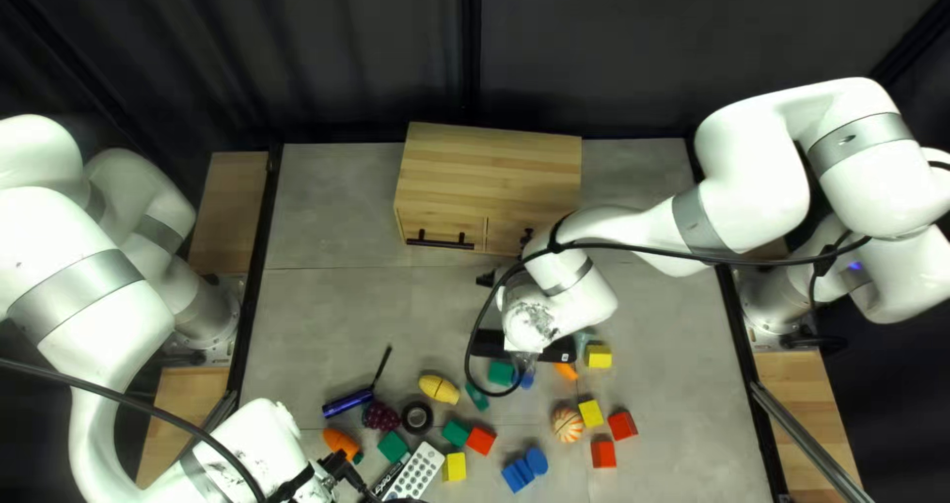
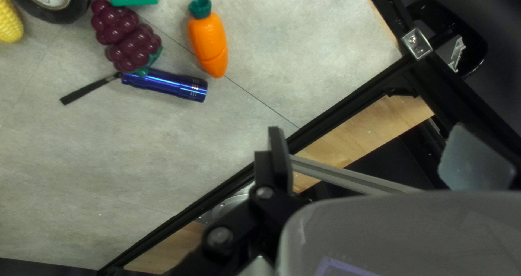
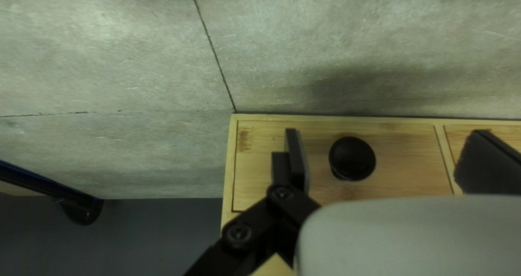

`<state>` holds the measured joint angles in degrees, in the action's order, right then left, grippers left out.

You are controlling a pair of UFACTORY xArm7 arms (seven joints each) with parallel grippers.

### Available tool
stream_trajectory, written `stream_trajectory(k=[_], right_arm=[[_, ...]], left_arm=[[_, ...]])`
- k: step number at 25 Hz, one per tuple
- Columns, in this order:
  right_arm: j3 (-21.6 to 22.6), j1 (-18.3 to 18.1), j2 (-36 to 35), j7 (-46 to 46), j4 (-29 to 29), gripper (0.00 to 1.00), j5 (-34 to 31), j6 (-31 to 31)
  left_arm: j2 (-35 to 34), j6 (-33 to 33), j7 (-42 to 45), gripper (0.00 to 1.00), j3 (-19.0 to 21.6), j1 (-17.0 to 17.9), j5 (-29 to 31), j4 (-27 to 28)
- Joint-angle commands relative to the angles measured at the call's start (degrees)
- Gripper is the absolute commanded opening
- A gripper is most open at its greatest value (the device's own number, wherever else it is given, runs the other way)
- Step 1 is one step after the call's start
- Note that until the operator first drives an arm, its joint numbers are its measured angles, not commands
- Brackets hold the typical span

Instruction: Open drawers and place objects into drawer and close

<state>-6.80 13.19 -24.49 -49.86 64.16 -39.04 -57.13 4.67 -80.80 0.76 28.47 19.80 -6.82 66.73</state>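
A wooden cabinet point(image 1: 492, 172) stands at the table's far edge, its visible drawer fronts flush, with a black bar handle point(image 1: 440, 240) and a round knob point(image 1: 526, 236). My right gripper point(image 1: 495, 277) is near its front; in the right wrist view the open gripper point(image 3: 388, 162) has the black knob point(image 3: 351, 158) between its fingers, nearer one and apparently touching neither. My left gripper point(image 1: 341, 471) is low over the near left area. In the left wrist view that gripper point(image 2: 377, 156) is open and holds nothing; ahead lie a carrot point(image 2: 209, 40), grapes point(image 2: 130, 34) and a blue flashlight point(image 2: 165, 84).
Black tape point(image 1: 417, 417), toy corn point(image 1: 438, 388), a white perforated item point(image 1: 415, 470), a striped ball point(image 1: 567, 425) and several coloured blocks lie across the near half. My right forearm point(image 1: 633, 228) spans the table's right side above it.
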Motion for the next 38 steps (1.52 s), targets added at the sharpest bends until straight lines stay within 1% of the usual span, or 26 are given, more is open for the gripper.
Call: stream_trajectory(k=[1, 11, 38], right_arm=[[-0.1, -0.12, -0.13, 0.12, 0.26, 1.0, 0.17, -0.1], [-0.08, -0.19, -0.05, 0.55, -0.07, 1.0, 0.54, 0.06], [-0.67, -1.05, -1.41, 0.17, 1.55, 1.0, 1.31, -0.98]], left_arm=[[0.0, 0.0, 0.0, 1.0, 0.0, 0.0, 0.0, 0.0], [0.0, 0.0, 0.0, 1.0, 0.0, 0.0, 0.0, 0.0], [0.0, 0.0, 0.0, 1.0, 0.0, 0.0, 0.0, 0.0]])
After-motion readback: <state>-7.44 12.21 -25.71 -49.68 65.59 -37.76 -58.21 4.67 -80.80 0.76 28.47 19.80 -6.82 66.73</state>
